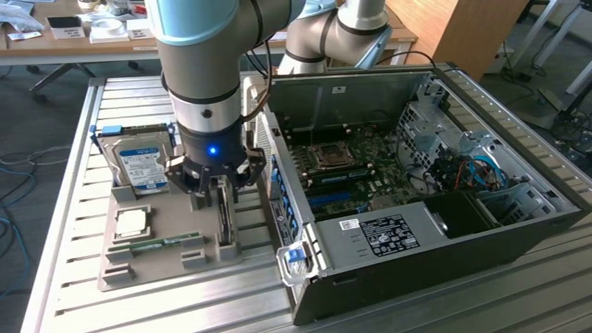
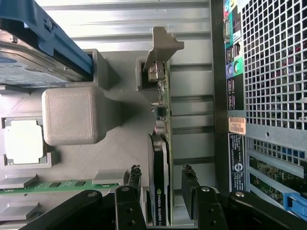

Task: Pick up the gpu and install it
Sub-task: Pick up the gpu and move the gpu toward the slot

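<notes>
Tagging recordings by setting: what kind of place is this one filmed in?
Likely a robotics lab or workshop set up for computer assembly: an open computer case sits on a slatted metal table, a grey tray of parts lies beside it, and cluttered desks stand behind.

1. gripper (image 1: 213, 196): black, angular linkages, round screw heads (image 2: 206, 190).
2. fingers (image 2: 188, 184): two, black, narrow, with ribbed tips.
3. wrist section (image 1: 211, 135): black collar directly above the gripper, with one small blue light (image 1: 212, 149).
4. arm (image 1: 222, 62): smooth silver-grey tube above the gripper.
5. joint cap (image 1: 190, 21): pale blue, rounded.
6. cable (image 1: 267, 83): thin, dark, beside the arm above the gripper.
</notes>
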Motion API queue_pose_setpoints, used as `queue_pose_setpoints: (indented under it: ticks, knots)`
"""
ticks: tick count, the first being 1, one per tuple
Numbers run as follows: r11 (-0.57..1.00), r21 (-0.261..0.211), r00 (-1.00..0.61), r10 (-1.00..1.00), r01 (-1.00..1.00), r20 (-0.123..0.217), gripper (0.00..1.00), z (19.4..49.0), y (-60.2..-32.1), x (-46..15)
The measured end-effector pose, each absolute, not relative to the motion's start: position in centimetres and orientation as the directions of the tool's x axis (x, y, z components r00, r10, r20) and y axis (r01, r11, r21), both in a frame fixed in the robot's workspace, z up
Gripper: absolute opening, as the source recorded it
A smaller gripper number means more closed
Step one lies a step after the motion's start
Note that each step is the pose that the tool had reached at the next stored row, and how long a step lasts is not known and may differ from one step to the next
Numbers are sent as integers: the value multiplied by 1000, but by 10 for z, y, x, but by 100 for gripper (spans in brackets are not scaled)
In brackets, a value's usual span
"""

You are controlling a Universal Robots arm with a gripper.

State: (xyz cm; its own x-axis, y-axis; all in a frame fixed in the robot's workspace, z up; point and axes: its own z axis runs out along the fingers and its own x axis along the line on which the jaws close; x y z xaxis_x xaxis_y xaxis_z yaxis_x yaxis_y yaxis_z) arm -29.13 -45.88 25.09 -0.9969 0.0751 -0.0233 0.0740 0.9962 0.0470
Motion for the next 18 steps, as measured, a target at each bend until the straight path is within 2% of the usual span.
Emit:
queue_pose_setpoints:
  ticks: [18]
  knots:
    - [996, 47, -997, 75, 74, -23, 47, 240, -458, -291]
